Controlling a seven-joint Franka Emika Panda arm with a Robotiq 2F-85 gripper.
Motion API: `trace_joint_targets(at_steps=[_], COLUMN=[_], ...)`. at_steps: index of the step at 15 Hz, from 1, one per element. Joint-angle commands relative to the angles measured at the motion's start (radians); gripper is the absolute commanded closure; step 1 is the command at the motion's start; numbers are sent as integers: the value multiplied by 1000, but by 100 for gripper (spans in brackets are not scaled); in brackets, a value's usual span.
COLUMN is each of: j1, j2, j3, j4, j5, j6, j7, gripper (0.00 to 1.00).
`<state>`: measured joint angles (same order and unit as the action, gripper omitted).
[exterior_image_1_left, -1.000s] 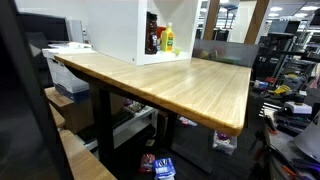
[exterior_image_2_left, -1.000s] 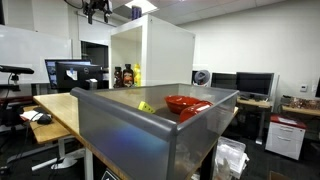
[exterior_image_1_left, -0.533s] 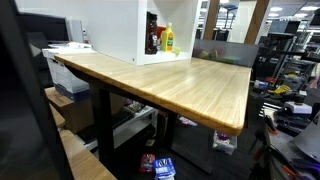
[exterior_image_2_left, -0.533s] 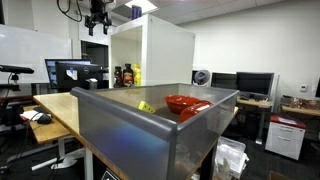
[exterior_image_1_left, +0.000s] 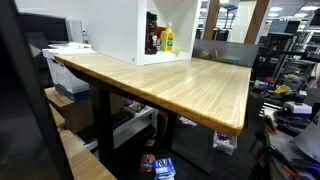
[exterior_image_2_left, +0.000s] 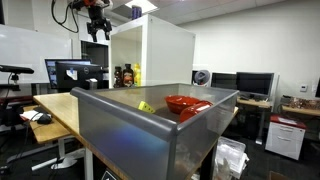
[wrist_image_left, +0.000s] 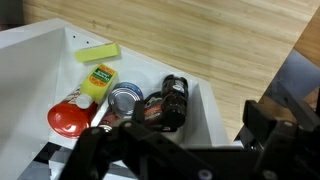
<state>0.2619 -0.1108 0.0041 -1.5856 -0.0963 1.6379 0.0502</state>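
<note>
Spread tool (wrist_image_left: 180, 132) hangs empty above white cabinet (wrist_image_left: 30, 70) holding can (wrist_image_left: 125, 98), yellow bottle (wrist_image_left: 99, 79), perhaps a dark jar (wrist_image_left: 171, 99).

The gripper (exterior_image_2_left: 97, 33) hangs high at the far left, jaws apart and holding nothing, above the table (exterior_image_2_left: 60, 108) and just left of the white cabinet (exterior_image_2_left: 165, 55). In the cabinet's open side a dark bottle (exterior_image_2_left: 126, 75) and a yellow bottle (exterior_image_2_left: 136, 74) stand side by side. A grey bin (exterior_image_2_left: 150, 135) fills the near ground. A red bowl (exterior_image_2_left: 186, 103) and a small yellow thing (exterior_image_2_left: 146, 106) lie in it.
</note>
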Motion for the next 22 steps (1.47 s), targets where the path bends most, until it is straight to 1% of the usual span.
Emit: trace_joint_targets(at_steps=[1, 2, 8, 9, 12, 16, 17, 18, 19, 20, 21, 22], j1=[-60, -70, -120, -130, -150, -166, -173, -181, -186, -191, -198, -203], j2=[-126, -147, -257, -275, -292, -286, -281, -273, -268, -263, -255, -249], j3=[59, 67, 80, 79, 76, 54, 49, 45, 40, 36, 32, 29], j4=[-214, -259, -540, -608, -710, -808, -819, -826, -830, -833, -834, -832], j5=[-30, -34, -58, -74, -117, -166, -175, -186, -188, -192, -195, -196], j6=[145, 187, 423, 492, 600, 732, 766, 797, 822, 844, 868, 888], j7=[59, 73, 33, 16, -7, -121, -140, -157, -172, -186, -195, -203], gripper=[0, 0, 0, 0, 0, 0, 4, 13, 29, 29, 33, 39])
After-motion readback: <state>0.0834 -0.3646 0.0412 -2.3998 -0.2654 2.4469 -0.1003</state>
